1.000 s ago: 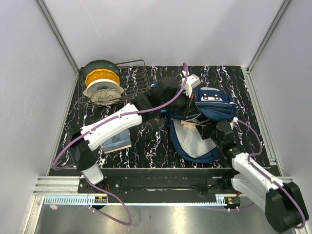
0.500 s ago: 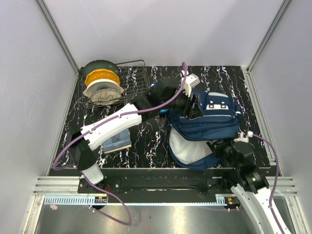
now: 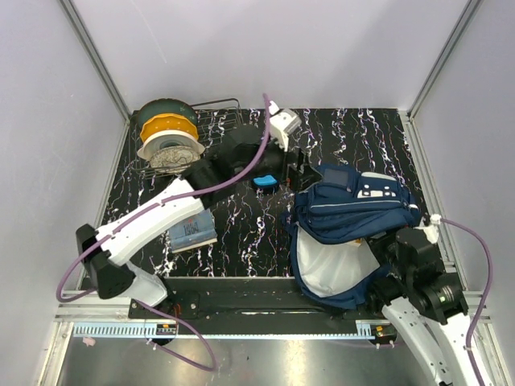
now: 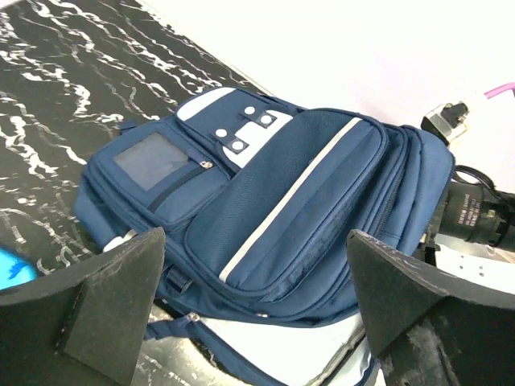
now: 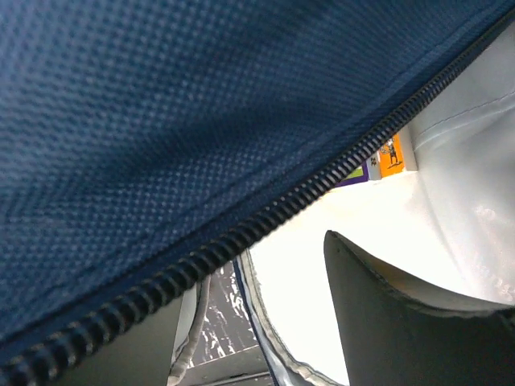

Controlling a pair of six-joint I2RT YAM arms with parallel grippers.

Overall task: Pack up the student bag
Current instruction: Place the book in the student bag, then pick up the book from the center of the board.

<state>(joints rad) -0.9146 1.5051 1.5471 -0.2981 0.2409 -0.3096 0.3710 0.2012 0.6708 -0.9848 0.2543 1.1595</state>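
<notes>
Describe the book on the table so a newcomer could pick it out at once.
On the black marbled table, look at the left half near the front edge, under the left arm's white link. The book lies flat there: pale blue and rectangular, unlike the round dishes in the rack behind and the bulky navy backpack to its right.

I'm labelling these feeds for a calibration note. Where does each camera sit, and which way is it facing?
Top: above and behind the bases, looking down on the table; left arm and right arm show.
Left wrist: faces the backpack front, the open left gripper framing it.
Right wrist: tucked under the backpack's zipper edge, faces its pale lining; the right gripper shows one dark finger.
Shared: the backpack, in all three.
</notes>
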